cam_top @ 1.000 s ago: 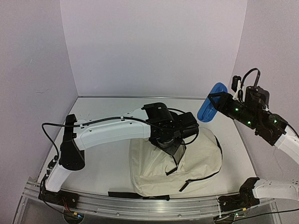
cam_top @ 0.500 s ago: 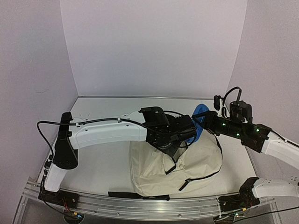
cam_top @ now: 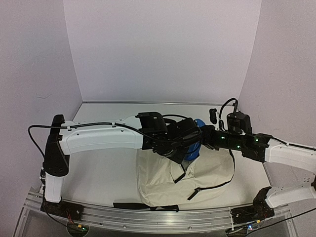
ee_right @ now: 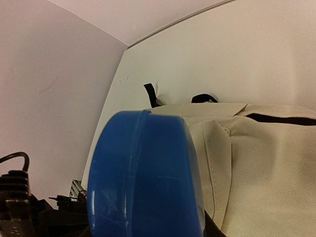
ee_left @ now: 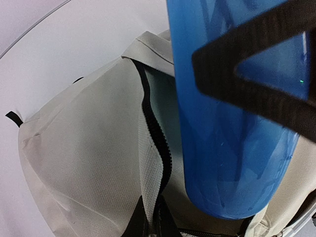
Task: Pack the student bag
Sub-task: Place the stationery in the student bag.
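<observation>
On white table (cam_top: 106, 175), top view: cream student bag (cam_top: 210, 170) lies flat near front edge, mouth unzipped. Left gripper (cam_top: 180, 159) pinched tight on bag's opening edge. Right gripper (cam_top: 199, 141), part open, clamps blue container (cam_top: 193, 149) over mouth. Left wrist: container's rounded end low beside black zipper (ee_left: 157, 138). Right wrist: container's rim fills foreground, bag behind.

Unzipped cream student bag (cam_top: 163, 190), flat, front-centre
</observation>
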